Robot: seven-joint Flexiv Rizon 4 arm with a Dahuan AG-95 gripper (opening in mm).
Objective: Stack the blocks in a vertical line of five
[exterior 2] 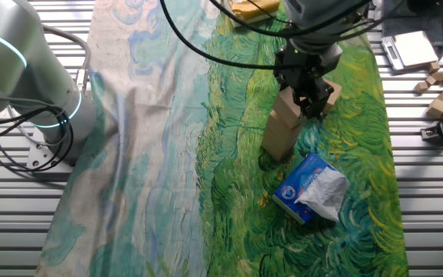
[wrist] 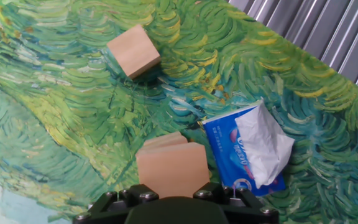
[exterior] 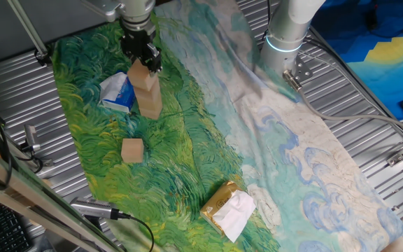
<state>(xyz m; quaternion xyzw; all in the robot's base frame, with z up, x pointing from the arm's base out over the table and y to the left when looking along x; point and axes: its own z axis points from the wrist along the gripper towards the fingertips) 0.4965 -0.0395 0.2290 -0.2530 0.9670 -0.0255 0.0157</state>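
Observation:
A short tower of tan wooden blocks [exterior: 147,100] stands on the green part of the painted cloth; it also shows in the other fixed view [exterior 2: 280,135]. My gripper [exterior: 143,61] is shut on the top block [wrist: 171,167], which sits slightly tilted on the tower, and in the hand view the blocks under it [wrist: 161,140] peek out behind it. The gripper also shows from the other side [exterior 2: 306,91]. One loose block [exterior: 132,150] lies on the cloth apart from the tower, seen at the upper left of the hand view [wrist: 133,51].
A blue-and-white soft packet [exterior: 117,92] lies close beside the tower [exterior 2: 311,187] [wrist: 250,152]. A yellow-gold packet with white tissue [exterior: 227,208] lies near the cloth's edge. Spare wooden pieces [exterior 2: 439,86] lie on the ribbed metal table off the cloth. The arm's base [exterior: 285,35] stands behind.

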